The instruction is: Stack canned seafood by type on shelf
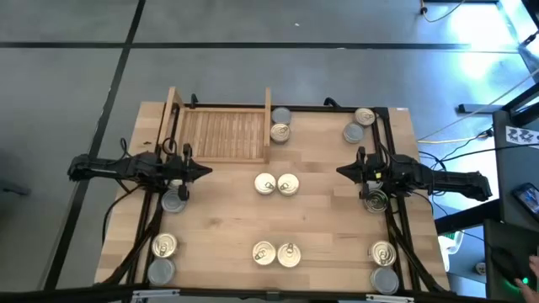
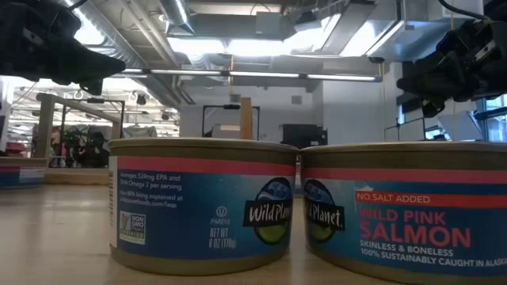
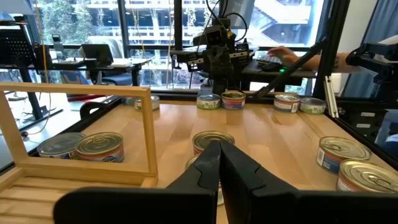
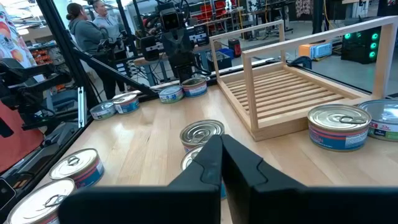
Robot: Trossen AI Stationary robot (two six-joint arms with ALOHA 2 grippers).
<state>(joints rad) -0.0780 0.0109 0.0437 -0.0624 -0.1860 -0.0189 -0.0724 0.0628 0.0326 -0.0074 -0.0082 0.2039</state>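
The shelf (image 1: 221, 133), a light-wood rack with a slatted base, stands at the table's far left with nothing on its slats. Cans lie scattered in pairs: two golden-topped ones at the centre (image 1: 276, 183), two near the front edge (image 1: 276, 252), and a grey and a golden one beside the shelf's right board (image 1: 280, 124). My left gripper (image 1: 206, 171) hovers shut just in front of the shelf and points toward the table's right. My right gripper (image 1: 341, 171) is shut too and points left at it across the centre cans. Each shows in its wrist view, the left gripper (image 3: 221, 155) and the right gripper (image 4: 221, 149).
More cans stand at the far right (image 1: 360, 124), under the right arm (image 1: 376, 200), at the near right (image 1: 382, 265), under the left arm (image 1: 174, 200) and at the near left (image 1: 162, 257). Dark frame bars run along both table sides. People stand beyond the table (image 4: 87, 28).
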